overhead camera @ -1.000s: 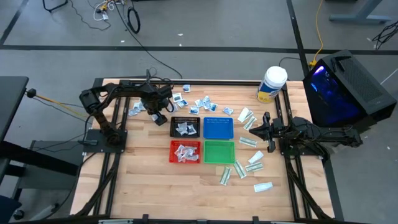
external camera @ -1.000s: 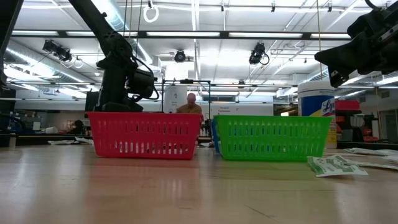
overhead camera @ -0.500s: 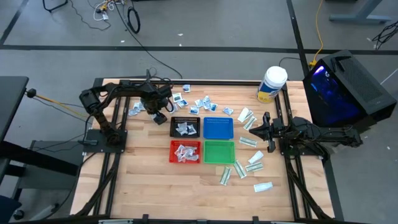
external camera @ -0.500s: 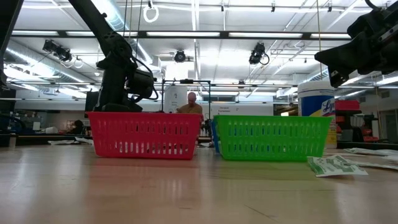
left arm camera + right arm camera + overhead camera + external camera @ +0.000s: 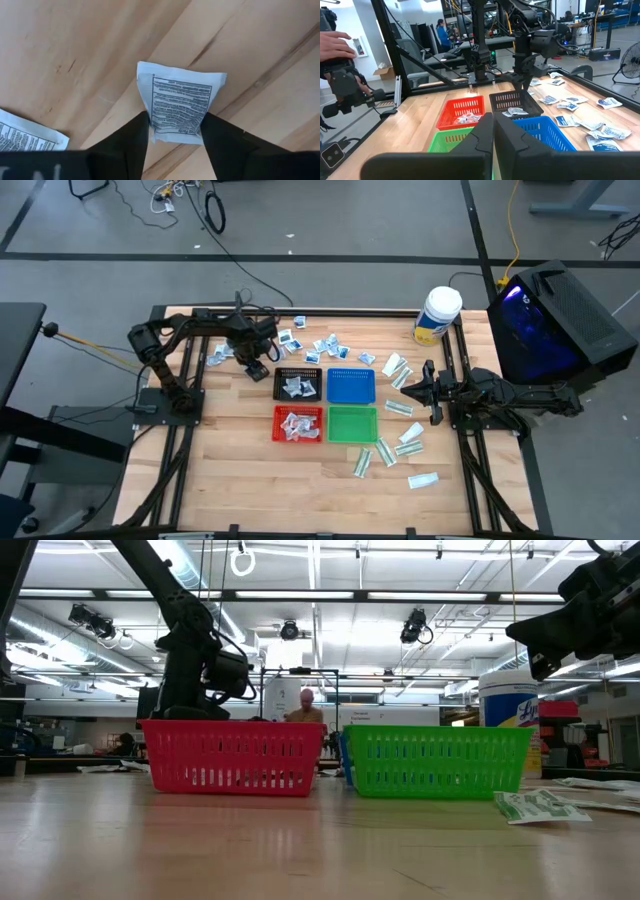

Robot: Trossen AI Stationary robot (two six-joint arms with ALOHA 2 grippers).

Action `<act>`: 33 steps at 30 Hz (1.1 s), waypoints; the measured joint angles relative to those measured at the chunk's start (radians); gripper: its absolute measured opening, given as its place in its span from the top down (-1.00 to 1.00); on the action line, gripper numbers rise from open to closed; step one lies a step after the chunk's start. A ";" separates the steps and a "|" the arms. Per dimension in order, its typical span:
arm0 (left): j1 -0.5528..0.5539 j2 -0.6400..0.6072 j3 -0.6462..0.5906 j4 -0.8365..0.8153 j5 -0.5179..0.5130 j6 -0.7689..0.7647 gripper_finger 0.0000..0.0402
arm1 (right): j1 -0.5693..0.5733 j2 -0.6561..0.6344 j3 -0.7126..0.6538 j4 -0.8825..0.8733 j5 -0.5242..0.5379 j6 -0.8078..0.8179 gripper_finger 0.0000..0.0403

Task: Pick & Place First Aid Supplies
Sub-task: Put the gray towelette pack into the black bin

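My left gripper (image 5: pixel 254 367) points straight down at the far left of the table, left of the black tray (image 5: pixel 298 383). It is shut on a squarish white packet with dark print (image 5: pixel 181 100) that lies on the wood. Another printed packet (image 5: pixel 25 135) lies close by. More white packets (image 5: pixel 325 345) are scattered along the far edge, and white-and-green ones (image 5: pixel 400 445) lie at the right. In the low view the red tray (image 5: pixel 232 755) hides the left gripper's fingers. My right gripper (image 5: pixel 493 125) waits shut and level at the table's right side. My left gripper has the white packet between its two fingers, one on each of two opposite side edges (image 5: pixel 156 127) near one end. The fingers come from above, pointing down. The packet lies flat on the table and narrows slightly between the fingers.
The black tray and the red tray (image 5: pixel 298 424) hold several packets; the blue tray (image 5: pixel 351 385) and the green tray (image 5: pixel 352 423) stand beside them. A big white jar with a yellow label (image 5: pixel 436 315) stands at the far right. People show in the room beyond.
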 joint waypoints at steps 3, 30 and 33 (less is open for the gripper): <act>-0.006 0.000 0.000 0.001 -0.003 0.002 0.10 | 0.000 0.000 0.000 0.000 0.000 0.000 0.91; -0.007 0.001 0.066 -0.094 -0.001 0.004 0.10 | 0.000 0.000 0.000 0.000 0.000 0.000 0.91; -0.007 0.001 0.088 -0.123 -0.001 0.005 0.10 | 0.000 0.000 0.000 0.000 0.000 0.000 0.91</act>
